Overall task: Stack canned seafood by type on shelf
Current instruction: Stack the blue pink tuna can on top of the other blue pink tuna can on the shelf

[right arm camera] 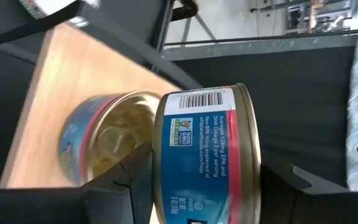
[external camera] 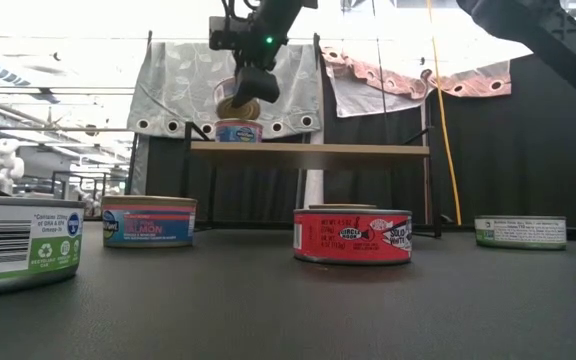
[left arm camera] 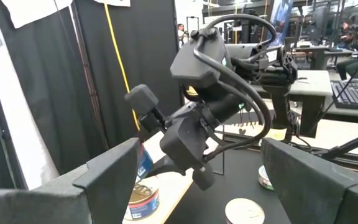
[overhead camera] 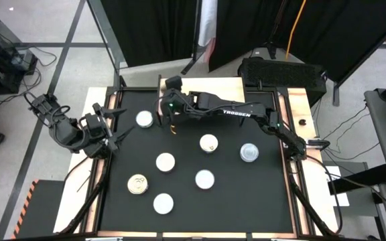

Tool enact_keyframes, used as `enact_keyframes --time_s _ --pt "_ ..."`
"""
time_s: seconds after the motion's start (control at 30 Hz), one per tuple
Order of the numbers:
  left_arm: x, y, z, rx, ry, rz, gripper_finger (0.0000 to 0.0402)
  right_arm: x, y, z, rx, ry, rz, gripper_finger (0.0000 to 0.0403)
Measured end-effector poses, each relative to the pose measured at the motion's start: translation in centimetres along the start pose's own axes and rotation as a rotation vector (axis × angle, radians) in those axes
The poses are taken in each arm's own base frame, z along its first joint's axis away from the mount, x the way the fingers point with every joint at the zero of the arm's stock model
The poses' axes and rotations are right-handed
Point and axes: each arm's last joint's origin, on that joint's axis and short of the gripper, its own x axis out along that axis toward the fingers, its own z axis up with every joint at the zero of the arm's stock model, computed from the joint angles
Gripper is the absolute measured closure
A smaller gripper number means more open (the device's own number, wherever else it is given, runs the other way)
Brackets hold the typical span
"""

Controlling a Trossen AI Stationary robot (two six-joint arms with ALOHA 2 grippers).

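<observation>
One blue-labelled flat round tin (right arm camera: 204, 155) clenched tilted in right claw (external camera: 240, 103) above light wood shelf (external camera: 308, 152) | second blue-labelled tin (external camera: 238, 131) on shelf | left claw (overhead camera: 110, 125) released at surface's left edge

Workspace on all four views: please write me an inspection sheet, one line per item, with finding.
Surface: black mat, wood border.
Shelf: light wood top at the far edge; one blue-label tin stands on it.
Tins: seven lie loose on the mat, lids up; one red-label tin in the middle.
Clutter: nothing seen.
Right gripper: holds a blue-label tin tilted just above the shelf tin.
Left gripper: open, empty, at the left edge.
Cables: yellow cable behind the table.
Surroundings: dark curtains, desks beyond.
</observation>
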Motion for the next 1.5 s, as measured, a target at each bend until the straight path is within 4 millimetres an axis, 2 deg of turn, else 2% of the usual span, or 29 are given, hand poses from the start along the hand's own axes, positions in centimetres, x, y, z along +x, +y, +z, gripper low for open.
enact_keyframes --time_s 0.23,1.07,1.5 --pt "0.00 -0.01 0.00 -0.002 0.000 0.000 0.0066 0.43 0.62 -0.32 0.022 0.038 0.032 0.0211" --pt "0.00 -0.01 0.00 0.002 0.000 0.000 0.0066 0.55 0.33 -0.26 0.084 0.016 0.022 0.0181" --pt "0.00 -0.01 0.00 0.002 0.000 0.000 0.0066 0.55 0.43 -0.14 0.118 -0.021 0.058 0.0120"
